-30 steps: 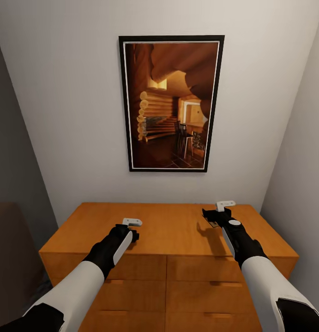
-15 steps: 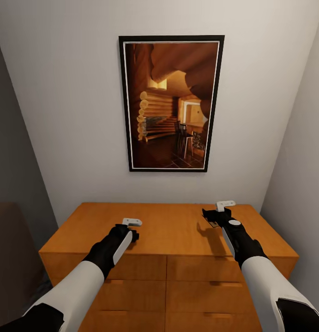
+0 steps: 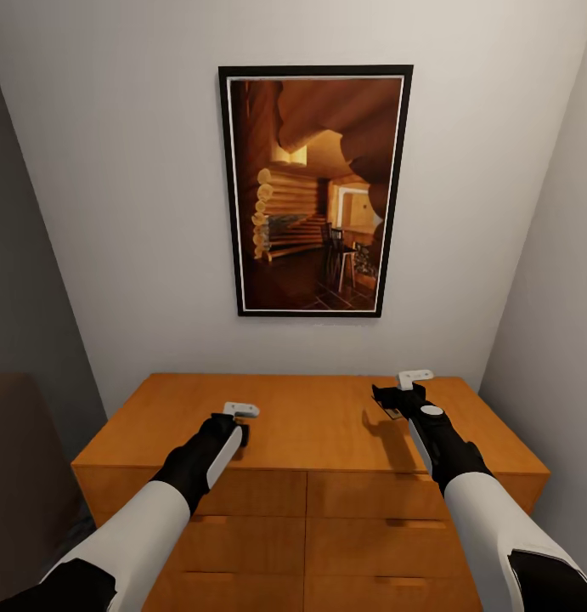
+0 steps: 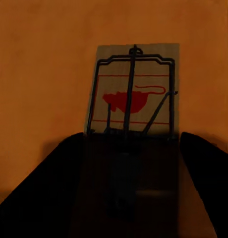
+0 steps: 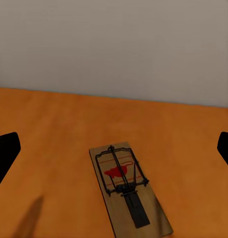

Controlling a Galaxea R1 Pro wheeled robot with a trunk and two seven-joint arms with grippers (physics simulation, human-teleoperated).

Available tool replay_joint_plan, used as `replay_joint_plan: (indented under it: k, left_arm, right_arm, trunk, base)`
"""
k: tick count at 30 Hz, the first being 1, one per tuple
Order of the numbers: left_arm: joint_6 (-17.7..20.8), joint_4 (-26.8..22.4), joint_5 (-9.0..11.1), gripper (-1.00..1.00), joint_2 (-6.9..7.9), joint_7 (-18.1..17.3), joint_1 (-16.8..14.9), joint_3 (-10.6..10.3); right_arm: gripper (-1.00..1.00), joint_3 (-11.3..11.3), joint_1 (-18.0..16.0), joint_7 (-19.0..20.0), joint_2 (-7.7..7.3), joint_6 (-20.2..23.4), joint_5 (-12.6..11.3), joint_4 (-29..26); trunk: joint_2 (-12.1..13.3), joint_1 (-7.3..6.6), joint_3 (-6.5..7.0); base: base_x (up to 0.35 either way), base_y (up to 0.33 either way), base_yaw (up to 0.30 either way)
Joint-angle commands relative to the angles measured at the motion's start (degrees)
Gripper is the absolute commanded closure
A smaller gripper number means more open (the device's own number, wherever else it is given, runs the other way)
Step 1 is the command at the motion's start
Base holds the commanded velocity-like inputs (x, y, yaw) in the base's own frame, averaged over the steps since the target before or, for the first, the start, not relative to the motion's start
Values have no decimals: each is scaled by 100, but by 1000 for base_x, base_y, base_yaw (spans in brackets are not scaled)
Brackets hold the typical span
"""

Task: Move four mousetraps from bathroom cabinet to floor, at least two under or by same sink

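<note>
Two mousetraps in play, one ahead of each gripper. Left gripper (image 3: 240,410) jaws closed on edges of mousetrap (image 4: 132,91) flat on cabinet top (image 3: 318,425). Right gripper (image 3: 412,378) jaws wide apart above second mousetrap (image 5: 129,186), apart from it. Step: first pickup. Next, I judge: left lifts board. Beyond jaws: orange-brown wood, framed picture (image 3: 314,191), narrow white-walled alcove.

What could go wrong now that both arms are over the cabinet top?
The left gripper sits low over a small flat wooden mousetrap with dark wire; its dark fingers could push the thin board along the smooth orange-brown wooden cabinet rather than grip it. The right gripper is open and above another wooden mousetrap that lies at an angle, so closing may miss.
</note>
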Motion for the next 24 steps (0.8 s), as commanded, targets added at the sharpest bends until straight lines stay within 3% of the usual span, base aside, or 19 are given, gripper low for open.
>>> replay_joint_plan:
  k: [1, 24]
  left_arm:
    - [-10, 94, 210, 100, 10, 36, -2, -18]
    - [-23, 90, 219, 100, -13, 41, -2, -22]
  right_arm:
    - [-100, -29, -2, 49, 4, 28, 60, -12]
    - [-100, -28, -3, 49, 3, 28, 60, -12]
  trunk:
    - [-4, 1, -9]
    - [-4, 1, -9]
  base:
    - [0, 0, 0]
    - [0, 0, 0]
